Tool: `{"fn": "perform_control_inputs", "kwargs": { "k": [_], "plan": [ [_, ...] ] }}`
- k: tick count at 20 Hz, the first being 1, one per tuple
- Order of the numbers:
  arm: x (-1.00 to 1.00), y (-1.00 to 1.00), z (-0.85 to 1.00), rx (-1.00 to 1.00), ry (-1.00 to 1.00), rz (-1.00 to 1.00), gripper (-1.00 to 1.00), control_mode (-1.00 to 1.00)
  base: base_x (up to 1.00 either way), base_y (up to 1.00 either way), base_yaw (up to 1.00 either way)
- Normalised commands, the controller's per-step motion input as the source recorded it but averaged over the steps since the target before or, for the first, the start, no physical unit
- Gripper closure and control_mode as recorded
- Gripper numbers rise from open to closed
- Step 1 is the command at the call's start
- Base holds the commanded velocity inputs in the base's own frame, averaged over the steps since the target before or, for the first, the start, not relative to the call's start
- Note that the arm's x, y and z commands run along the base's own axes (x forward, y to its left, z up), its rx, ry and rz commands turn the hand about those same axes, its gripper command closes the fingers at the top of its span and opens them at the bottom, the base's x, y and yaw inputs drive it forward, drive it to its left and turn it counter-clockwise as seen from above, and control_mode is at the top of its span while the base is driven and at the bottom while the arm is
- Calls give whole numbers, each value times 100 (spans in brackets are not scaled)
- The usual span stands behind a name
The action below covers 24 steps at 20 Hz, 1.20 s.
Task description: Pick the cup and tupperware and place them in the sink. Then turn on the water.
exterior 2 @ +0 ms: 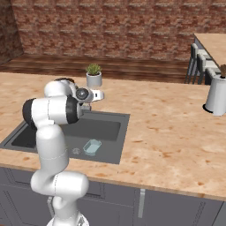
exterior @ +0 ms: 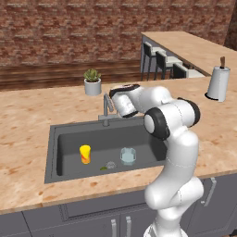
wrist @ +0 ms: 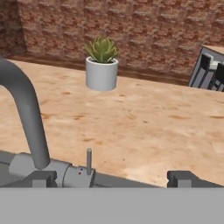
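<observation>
The yellow cup [exterior: 85,154] with its red-orange band stands upright on the left of the dark sink's [exterior: 52,155] floor. The pale blue tupperware [exterior: 127,156] [exterior 2: 92,147] lies to its right in the same basin. My gripper [exterior: 114,98] [exterior 2: 99,94] [wrist: 113,179] hovers level above the sink's back edge, open and holding nothing. In the hand view its dark fingertips [wrist: 43,178] straddle the faucet's base, where a thin upright lever [wrist: 89,161] stands. The grey faucet [exterior: 107,109] neck [wrist: 26,109] curves up at the left. I see no water running from the spout.
A potted succulent [exterior: 92,82] [wrist: 102,65] stands on the counter behind the faucet. A white paper-towel roll [exterior: 218,83] [exterior 2: 217,95] is at the far right. Bar stools [exterior: 159,62] line a second counter behind. The drain [exterior: 110,165] sits between the cup and the tupperware.
</observation>
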Motion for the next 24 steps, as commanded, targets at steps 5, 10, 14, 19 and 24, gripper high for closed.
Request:
{"fn": "perform_control_inputs", "kwargs": {
  "k": [5,10,14,19,24],
  "plan": [
    [0,0,-34,0,-14,2,-100,-100,0,0,0],
    [0,0,-20,0,-8,1,-100,-100,0,0,0],
    [0,0,-17,0,-8,0,-100,-100,0,0,0],
    [0,0,-13,0,-4,0,-100,-100,0,0,0],
    [-3,0,-15,0,-2,0,-100,-100,0,0,0]
  ]
}}
